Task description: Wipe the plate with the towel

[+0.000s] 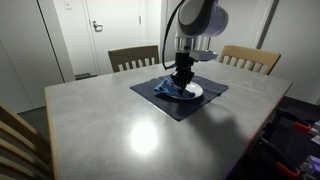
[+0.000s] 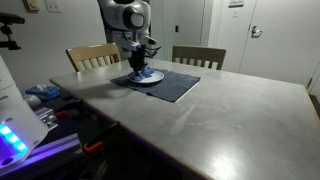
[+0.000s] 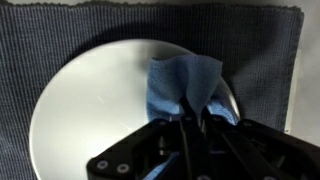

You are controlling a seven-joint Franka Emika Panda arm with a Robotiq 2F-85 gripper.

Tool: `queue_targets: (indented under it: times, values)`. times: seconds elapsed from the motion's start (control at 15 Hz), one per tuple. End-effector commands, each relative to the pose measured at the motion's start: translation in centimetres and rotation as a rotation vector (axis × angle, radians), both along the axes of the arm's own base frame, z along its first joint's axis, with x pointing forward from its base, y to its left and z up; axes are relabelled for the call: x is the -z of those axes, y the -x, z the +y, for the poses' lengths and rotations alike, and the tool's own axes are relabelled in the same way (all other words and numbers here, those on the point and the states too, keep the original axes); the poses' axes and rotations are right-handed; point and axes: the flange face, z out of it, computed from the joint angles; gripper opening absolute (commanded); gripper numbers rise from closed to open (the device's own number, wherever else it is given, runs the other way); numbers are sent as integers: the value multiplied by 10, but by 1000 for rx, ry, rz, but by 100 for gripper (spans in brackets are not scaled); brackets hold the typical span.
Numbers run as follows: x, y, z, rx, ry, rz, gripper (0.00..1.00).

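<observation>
Blue towel (image 3: 180, 85) in the pinch of the hand (image 3: 195, 118), directly beneath it, atop the white plate (image 3: 90, 110)

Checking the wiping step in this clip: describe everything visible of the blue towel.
The towel is a light blue, soft-looking cloth, bunched and creased rather than spread flat. In the wrist view it rests on the right part of the white plate, its lower end gathered into the gripper, which is shut on it. In both exterior views the bunched blue cloth shows clearly around the gripper.
</observation>
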Motion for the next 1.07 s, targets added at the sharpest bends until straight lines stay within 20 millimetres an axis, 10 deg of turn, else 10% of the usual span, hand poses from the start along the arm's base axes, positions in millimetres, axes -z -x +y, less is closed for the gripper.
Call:
queue_targets:
  times: [0.0, 1.0]
  values:
    - [14, 15, -9, 18, -9, 100, 2]
    - [30, 16, -22, 704, 360, 146, 2]
